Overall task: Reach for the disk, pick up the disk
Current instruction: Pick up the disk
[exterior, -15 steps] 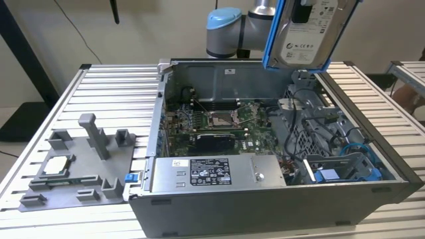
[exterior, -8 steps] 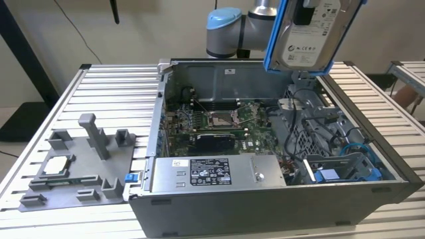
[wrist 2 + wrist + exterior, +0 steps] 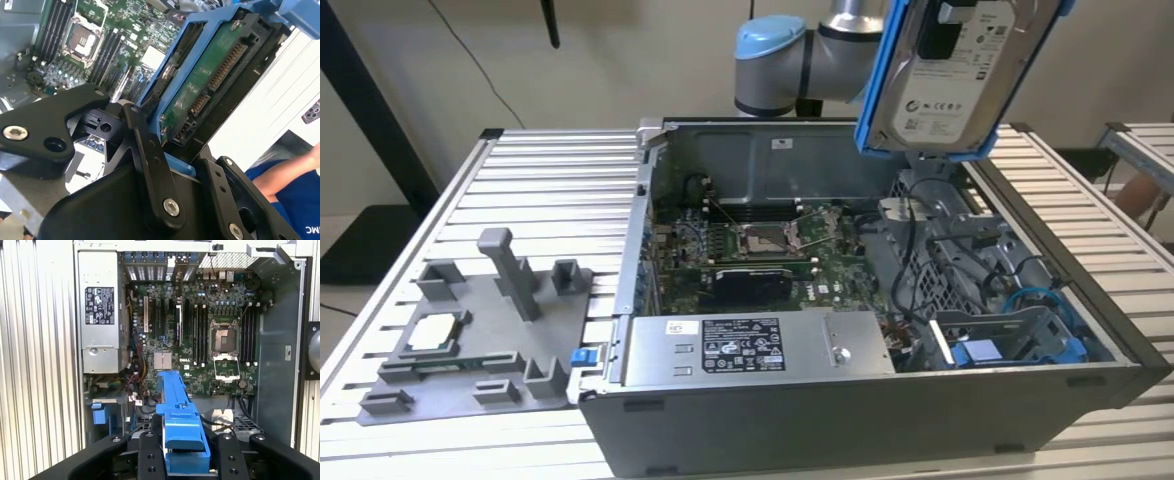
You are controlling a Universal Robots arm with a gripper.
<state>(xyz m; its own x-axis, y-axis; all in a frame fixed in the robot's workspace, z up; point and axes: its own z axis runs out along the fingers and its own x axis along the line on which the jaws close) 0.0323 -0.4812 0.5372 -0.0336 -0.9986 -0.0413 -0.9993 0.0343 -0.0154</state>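
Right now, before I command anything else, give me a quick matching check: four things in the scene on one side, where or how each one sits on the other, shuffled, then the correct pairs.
Things:
1. disk
2. small square silver chip
3. long grey box with black-and-white label
4. empty processor socket

Places or states:
A. resting on the grey fixture tray at the exterior view's left
B. held up in the air above the open computer case, clamped by the gripper
C. on the green motherboard inside the case
D. lying along the case's near wall

Pairs: 1-B, 2-A, 3-D, 4-C
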